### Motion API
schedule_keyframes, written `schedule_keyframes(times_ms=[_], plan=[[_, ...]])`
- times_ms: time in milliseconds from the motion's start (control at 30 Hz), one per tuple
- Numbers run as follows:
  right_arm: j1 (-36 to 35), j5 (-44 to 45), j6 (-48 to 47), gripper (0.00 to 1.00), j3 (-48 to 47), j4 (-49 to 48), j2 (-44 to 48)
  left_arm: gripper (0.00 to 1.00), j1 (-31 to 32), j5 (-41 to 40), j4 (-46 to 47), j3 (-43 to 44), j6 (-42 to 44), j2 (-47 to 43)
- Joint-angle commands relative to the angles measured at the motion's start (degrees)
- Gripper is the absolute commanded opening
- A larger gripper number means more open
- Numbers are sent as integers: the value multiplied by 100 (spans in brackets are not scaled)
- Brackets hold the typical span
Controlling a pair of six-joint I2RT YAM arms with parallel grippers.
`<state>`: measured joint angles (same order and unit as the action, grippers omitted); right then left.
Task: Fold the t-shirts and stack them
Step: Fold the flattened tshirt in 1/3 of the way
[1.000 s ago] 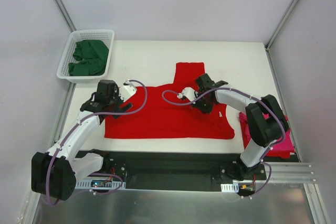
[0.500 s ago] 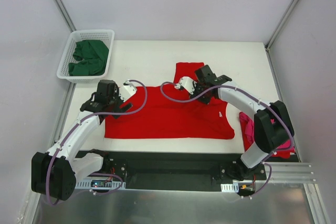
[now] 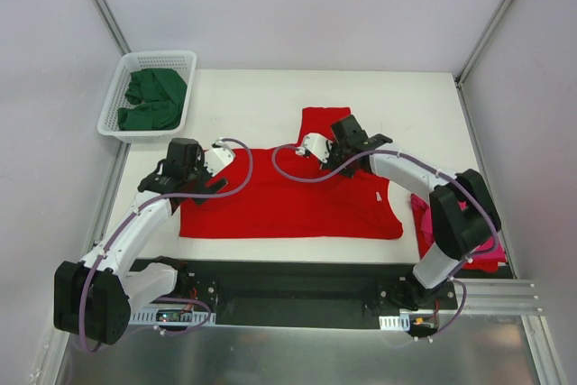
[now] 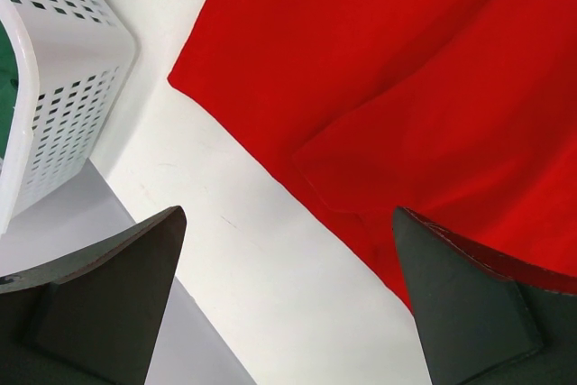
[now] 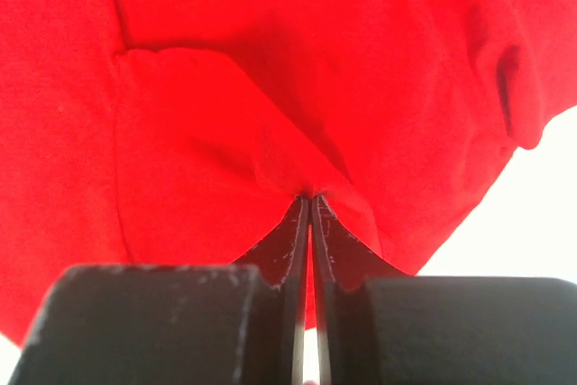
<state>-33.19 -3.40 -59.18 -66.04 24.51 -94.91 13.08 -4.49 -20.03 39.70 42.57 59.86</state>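
while left jaws wide, right tight on t-shirt (image 5: 180,123)

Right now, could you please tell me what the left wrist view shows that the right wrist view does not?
Only the left wrist view shows the white basket and the left gripper, wide open and empty. Only the right wrist view shows the right gripper, shut on a pinched fold of the red t-shirt. Both show the red t-shirt lying on the white table.
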Motion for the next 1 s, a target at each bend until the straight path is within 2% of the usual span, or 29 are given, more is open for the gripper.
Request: schedule_keyframes(times_ms=[0,567,700,733,767,800,833,900,933,967], plan=[[-38,138,-94,4,486,-1016,385,99,1,98,-36,-33,-108,-115],[-74,296,90,7,39,-1229,149,99,-7,106,-45,-42,-135,-123],[-109,489,117,14,30,-1405,35,99,1,89,-45,-50,-135,-167],[-117,507,143,18,39,-1440,8,99,1,89,-53,-42,-143,-167],[-126,568,152,32,39,-1467,8,100,1,80,-53,-50,-135,-176],[-135,594,161,41,73,-1563,17,99,1,80,-53,-42,-135,-185],[-153,638,178,56,100,-1598,34,99,1,71,-71,-50,-126,-185],[-144,814,187,70,170,-1757,96,99,1,80,-71,-42,-143,-176],[-144,875,187,81,188,-1774,131,99,1,97,-80,-42,-143,-159],[-144,998,179,83,205,-1801,166,99,1,98,-89,-42,-143,-158]])
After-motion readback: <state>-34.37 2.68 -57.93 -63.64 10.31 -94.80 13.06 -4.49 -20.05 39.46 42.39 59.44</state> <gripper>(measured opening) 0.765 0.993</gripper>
